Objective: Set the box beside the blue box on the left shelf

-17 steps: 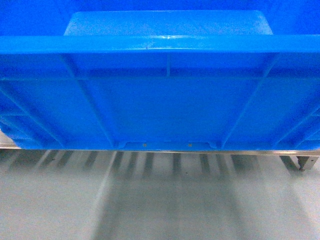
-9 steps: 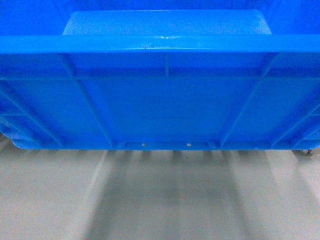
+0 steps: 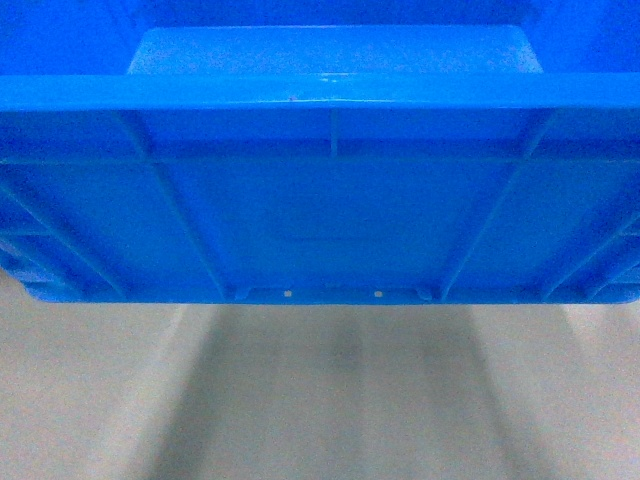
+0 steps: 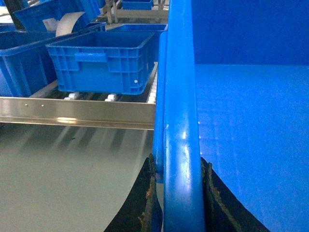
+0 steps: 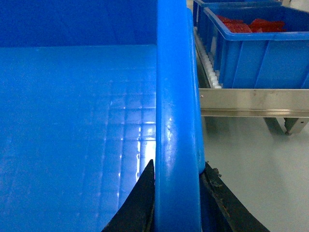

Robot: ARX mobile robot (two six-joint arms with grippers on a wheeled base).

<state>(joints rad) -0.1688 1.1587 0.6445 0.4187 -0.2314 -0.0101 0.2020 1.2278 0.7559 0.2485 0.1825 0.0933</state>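
The box (image 3: 320, 200), a large bright-blue ribbed crate, fills the upper head view, its near wall facing me above grey floor. In the left wrist view my left gripper (image 4: 177, 160) is shut on its left rim (image 4: 181, 96), one black finger (image 4: 142, 208) outside and one inside. My right gripper (image 5: 178, 164) is shut on its right rim (image 5: 176, 96) in the same way. Its smooth inside holds nothing. The blue box (image 4: 104, 63) stands on the left shelf (image 4: 77, 112), on white rollers behind a metal rail, ahead and left of the held box.
More blue crates (image 4: 21, 63) crowd the shelf left of the blue box. In the right wrist view a crate with red contents (image 5: 251, 43) sits on a roller shelf (image 5: 253, 102) whose leg (image 5: 289, 126) stands on the floor. Grey floor (image 3: 320, 400) lies below.
The shelf's metal rail and leg seen under the box's lower edge have slipped out of the head view. Only blurred floor shows below the box now.
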